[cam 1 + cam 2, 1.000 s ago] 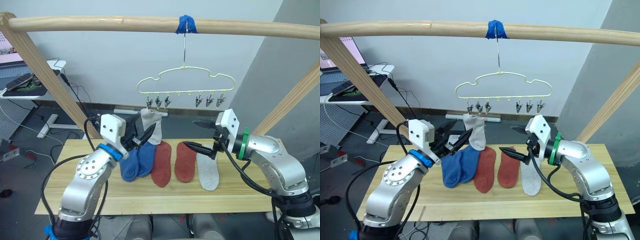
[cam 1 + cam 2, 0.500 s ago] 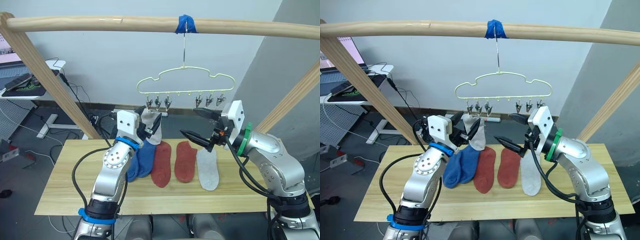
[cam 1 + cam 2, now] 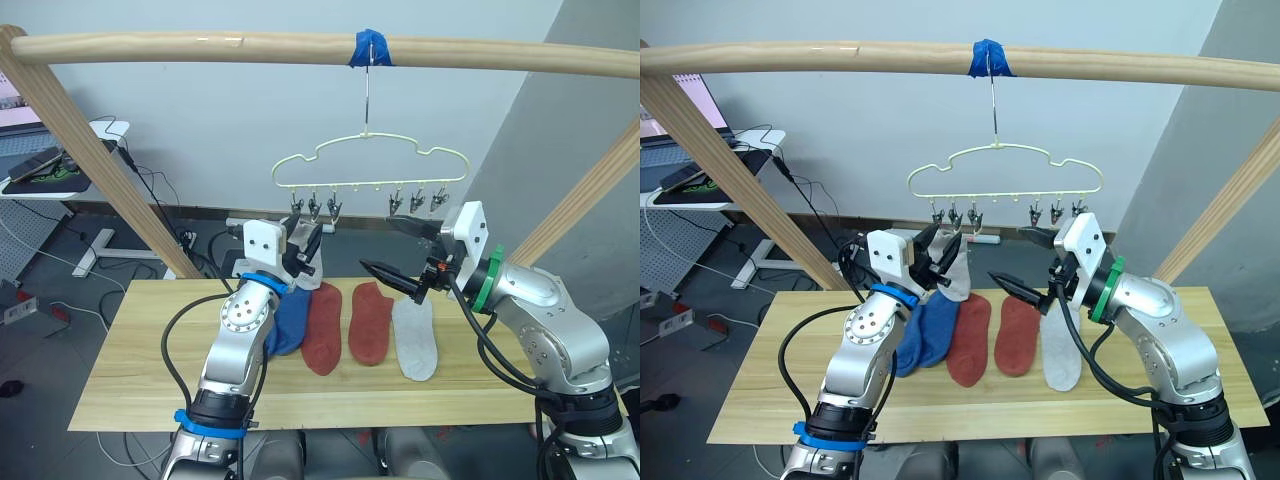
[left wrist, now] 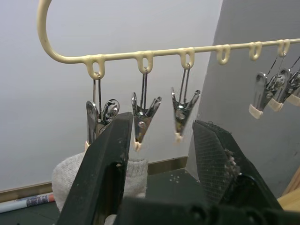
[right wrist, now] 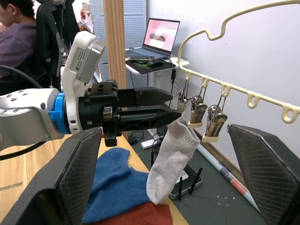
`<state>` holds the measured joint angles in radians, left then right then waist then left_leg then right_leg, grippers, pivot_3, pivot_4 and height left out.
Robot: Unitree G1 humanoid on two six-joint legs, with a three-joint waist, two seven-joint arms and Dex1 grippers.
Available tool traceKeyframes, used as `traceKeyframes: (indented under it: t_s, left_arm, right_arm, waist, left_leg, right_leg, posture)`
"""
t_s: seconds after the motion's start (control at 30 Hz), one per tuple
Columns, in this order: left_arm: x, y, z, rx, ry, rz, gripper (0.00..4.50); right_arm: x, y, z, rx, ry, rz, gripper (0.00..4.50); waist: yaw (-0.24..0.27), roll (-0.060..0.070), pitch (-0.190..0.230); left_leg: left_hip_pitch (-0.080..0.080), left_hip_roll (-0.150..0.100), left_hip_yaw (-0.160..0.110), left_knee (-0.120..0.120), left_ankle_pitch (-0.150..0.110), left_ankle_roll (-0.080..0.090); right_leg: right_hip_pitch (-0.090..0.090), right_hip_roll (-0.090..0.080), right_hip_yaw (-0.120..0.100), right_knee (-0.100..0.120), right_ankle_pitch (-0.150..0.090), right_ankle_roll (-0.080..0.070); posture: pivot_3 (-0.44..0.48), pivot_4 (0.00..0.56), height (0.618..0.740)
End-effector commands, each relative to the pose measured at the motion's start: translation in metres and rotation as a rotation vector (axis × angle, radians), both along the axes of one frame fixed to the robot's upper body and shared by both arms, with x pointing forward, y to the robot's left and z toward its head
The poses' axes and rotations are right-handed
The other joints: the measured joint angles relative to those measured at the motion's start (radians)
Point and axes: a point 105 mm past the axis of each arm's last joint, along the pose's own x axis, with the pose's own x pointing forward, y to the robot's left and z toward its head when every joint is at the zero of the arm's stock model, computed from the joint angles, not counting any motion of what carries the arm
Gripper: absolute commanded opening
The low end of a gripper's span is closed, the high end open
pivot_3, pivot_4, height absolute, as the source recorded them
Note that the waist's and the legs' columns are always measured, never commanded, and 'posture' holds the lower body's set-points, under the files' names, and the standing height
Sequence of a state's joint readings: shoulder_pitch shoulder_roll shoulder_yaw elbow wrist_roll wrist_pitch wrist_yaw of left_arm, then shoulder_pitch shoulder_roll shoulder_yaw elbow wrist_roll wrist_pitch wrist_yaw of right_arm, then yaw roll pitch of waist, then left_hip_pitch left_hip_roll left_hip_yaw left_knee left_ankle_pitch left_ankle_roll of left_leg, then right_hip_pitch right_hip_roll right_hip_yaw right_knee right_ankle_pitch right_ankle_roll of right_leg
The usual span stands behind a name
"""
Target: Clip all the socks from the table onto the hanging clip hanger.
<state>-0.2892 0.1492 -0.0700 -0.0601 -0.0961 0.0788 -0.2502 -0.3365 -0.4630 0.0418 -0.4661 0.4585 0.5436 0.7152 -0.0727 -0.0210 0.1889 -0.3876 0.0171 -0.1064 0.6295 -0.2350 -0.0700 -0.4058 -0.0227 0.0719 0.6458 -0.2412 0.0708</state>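
The pale-yellow clip hanger point(image 3: 370, 165) hangs by its hook from the top pole. One light grey sock point(image 5: 171, 157) dangles from its leftmost clip. My left gripper point(image 3: 306, 240) is open, raised just under the left clips, with no clip between its fingers point(image 4: 101, 173) yet and the hung sock behind them. My right gripper point(image 3: 376, 244) is wide open in the air below the right clips, holding nothing. On the table point(image 3: 150, 370) lie two blue socks point(image 3: 288, 320), two rust-red socks point(image 3: 322, 328) and a grey sock point(image 3: 416, 342), side by side.
A round wooden pole point(image 3: 200, 45) spans the top, with slanted poles point(image 3: 95, 150) at both sides. A desk with a laptop point(image 5: 161, 35) stands behind on the left. A seated person point(image 5: 18, 33) is in the right wrist view.
My left gripper has moved from above the blue socks to the hanger's left clips. My right gripper has lifted a little. The socks have not moved.
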Motion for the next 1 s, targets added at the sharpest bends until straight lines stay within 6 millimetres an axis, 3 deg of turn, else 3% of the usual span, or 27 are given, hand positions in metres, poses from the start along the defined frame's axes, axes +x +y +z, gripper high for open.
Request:
traceKeyframes:
  t_s: [0.03, 1.0]
  left_arm:
    - [0.003, 0.002, 0.011, -0.016, -0.045, 0.012, 2.19]
    - [0.037, 0.006, 0.014, -0.005, -0.075, 0.038, 2.19]
  right_arm:
    - [-0.007, 0.004, 0.019, 0.021, -0.071, 0.029, 4.5]
    - [-0.009, 0.014, 0.035, 0.052, -0.1, 0.066, 4.5]
  waist:
    - [-0.001, 0.0, 0.0]
    - [-0.011, 0.0, 0.0]
  left_leg:
    - [0.0, 0.0, 0.0, 0.0, 0.0, 0.0]
    - [0.0, 0.0, 0.0, 0.0, 0.0, 0.0]
  right_leg:
    - [0.0, 0.0, 0.0, 0.0, 0.0, 0.0]
    - [0.0, 0.0, 0.0, 0.0, 0.0, 0.0]
  posture:
    - [-0.109, 0.168, 0.74]
    - [-0.124, 0.165, 0.74]
